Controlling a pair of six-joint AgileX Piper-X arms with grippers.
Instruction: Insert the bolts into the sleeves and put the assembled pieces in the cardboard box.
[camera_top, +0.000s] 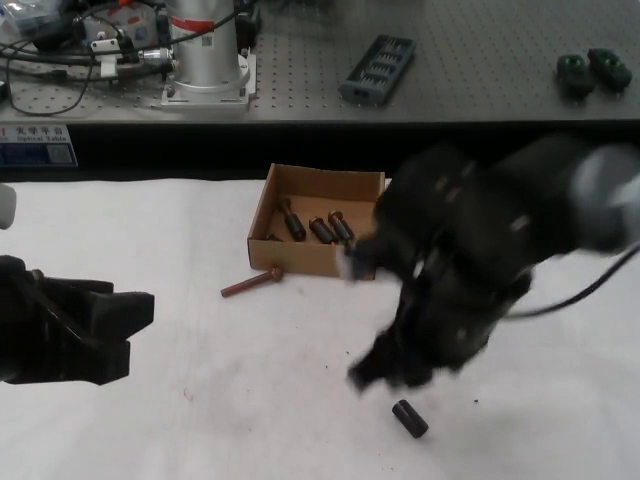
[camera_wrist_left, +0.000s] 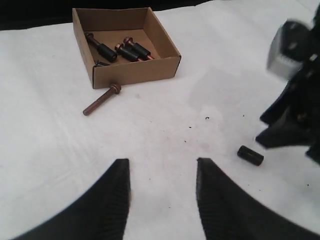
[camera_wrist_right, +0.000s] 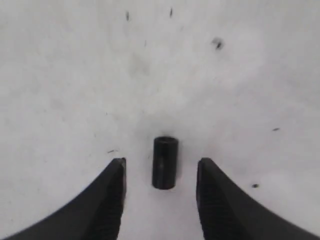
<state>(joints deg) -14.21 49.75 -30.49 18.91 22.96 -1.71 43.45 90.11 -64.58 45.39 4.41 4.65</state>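
Hovering low over the white bench (camera_wrist_left: 50, 160), the right end effector (camera_wrist_right: 161, 162) is sitting released, its fingers spread and gripping nothing. The black sleeve (camera_wrist_right: 165, 162) is lying on its side below them, touching neither. Its long axis is running along the gap, so the fingers would be closing across its curved flanks.

Picking up this sleeve is, in my judgement, the step in hand. Doing it well is probably calling for a straight descent that keeps the sleeve centred. An even squeeze at mid-length should follow, leaving both open ends clear for the bolt. A round body like this is likely to roll aside if one finger arrives first.

The left end effector (camera_wrist_left: 162, 167) is hanging open and empty over the bench, well apart from the loose bolt (camera_wrist_left: 102, 100). That bolt is lying just beside the front wall of the cardboard box (camera_wrist_left: 135, 72), outside it. Assembled pieces (camera_wrist_left: 102, 49) are already resting inside the box. The left arm is likely needing to grip the bolt near its head, leaving the shank free.
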